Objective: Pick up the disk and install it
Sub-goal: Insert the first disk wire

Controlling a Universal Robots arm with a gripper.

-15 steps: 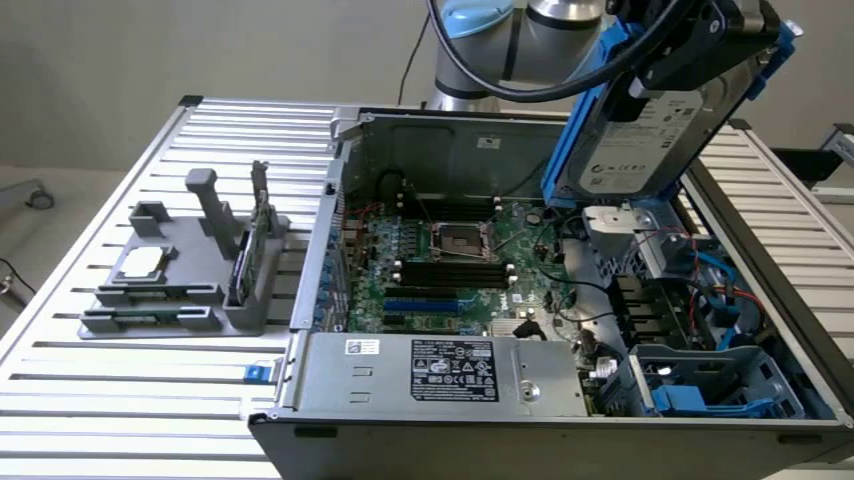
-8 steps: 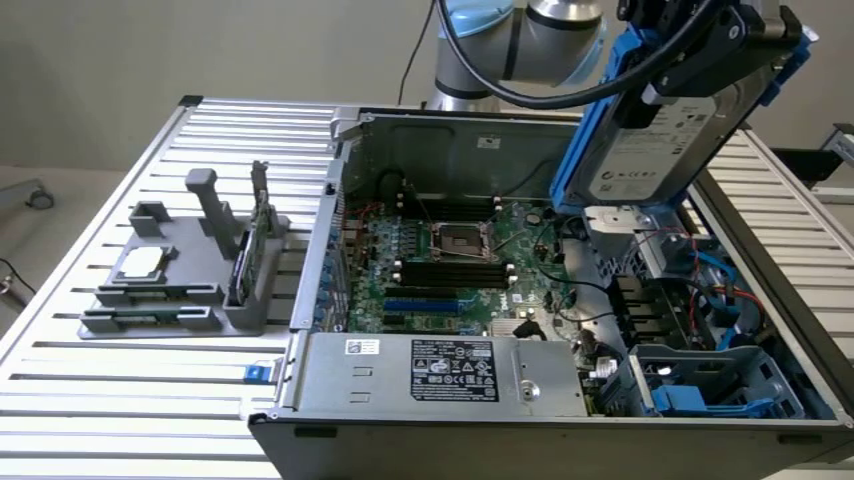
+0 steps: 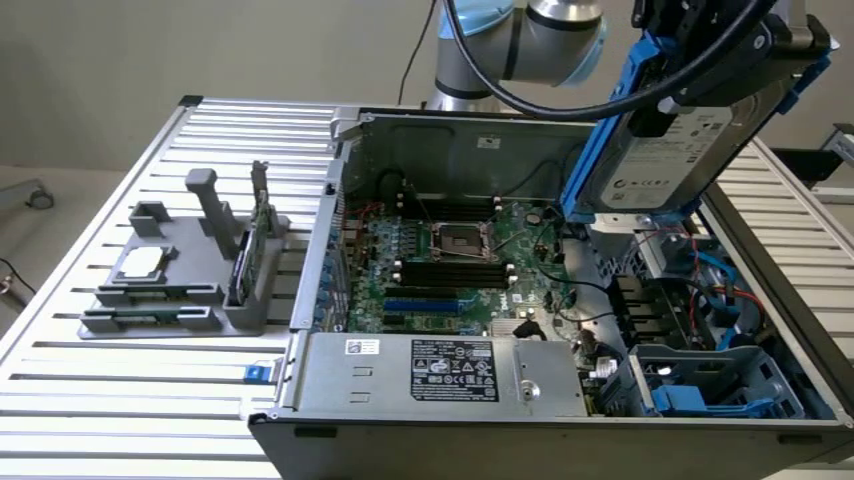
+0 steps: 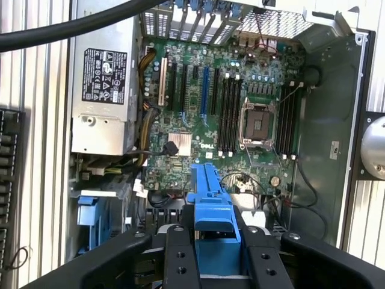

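gripper: fingers clamped on the blue carrier of the disk. disk hangs tilted in air over the open pc case, at the case side on the exterior view's right, above the drive bay and its cables. white disk label: print not legible. mobo marked "dell". psu label: text too small. grey fixture w/ chip and green card sits near the table edge on the exterior view's left.

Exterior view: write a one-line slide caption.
Pincer holds the blue-framed disk tilted above the open computer case.
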